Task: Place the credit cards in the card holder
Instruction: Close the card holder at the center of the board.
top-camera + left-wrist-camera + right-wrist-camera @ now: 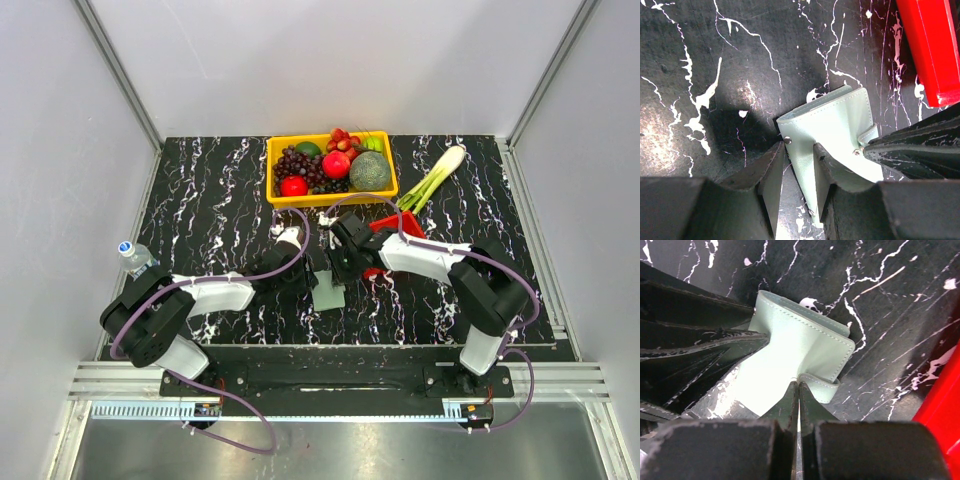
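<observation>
The card holder (328, 292), a pale grey-green soft pouch, lies partly unfolded on the black marbled table between both grippers. In the left wrist view my left gripper (799, 147) has its jaws around one flap of the pouch (832, 125), beside a snap, still part open. In the right wrist view my right gripper (799, 386) is pinched shut on the pouch's (800, 345) edge next to its small strap. In the top view the left gripper (305, 280) and the right gripper (345, 268) meet over the pouch. No credit cards show in any view.
A red plastic basket (395, 225) stands just behind the right gripper, and its red wall shows in the left wrist view (935, 50). A yellow tray (275, 165) of fruit and a leek (432, 180) lie at the back. A water bottle (135, 257) stands at the left.
</observation>
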Tool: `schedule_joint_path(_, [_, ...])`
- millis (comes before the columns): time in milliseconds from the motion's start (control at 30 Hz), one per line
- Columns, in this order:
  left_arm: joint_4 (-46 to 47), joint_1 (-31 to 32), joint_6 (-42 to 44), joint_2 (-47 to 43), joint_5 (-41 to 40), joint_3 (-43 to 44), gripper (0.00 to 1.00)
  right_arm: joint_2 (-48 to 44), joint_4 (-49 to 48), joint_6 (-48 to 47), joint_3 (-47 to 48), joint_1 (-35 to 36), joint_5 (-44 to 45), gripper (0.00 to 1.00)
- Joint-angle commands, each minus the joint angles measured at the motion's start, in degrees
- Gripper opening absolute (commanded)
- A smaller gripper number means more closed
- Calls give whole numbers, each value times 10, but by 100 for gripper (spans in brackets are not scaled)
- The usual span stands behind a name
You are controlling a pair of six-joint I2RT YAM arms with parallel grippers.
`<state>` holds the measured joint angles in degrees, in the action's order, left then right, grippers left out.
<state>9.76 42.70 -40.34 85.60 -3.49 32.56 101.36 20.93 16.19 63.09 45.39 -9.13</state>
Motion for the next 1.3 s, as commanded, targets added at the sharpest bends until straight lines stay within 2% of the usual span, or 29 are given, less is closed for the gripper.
schedule_joint_path(0, [3,4,3,0,4,10,34,10,-9,12,3,8,-43,1])
schedule_joint_path(300, [2,3,0,-2,1,8,33,21,3,5,9,12,-33,0])
schedule_joint_path(533, [3,2,0,-2,1,8,33,22,35,-10,19,20,27,0])
schedule_joint_path(800, [3,3,-4,0,-1,8,32,43,52,-22,34,34,-4,1])
schedule_joint_path(1267, [20,3,-18,1,2,0,29,75,68,-19,40,63,16,1])
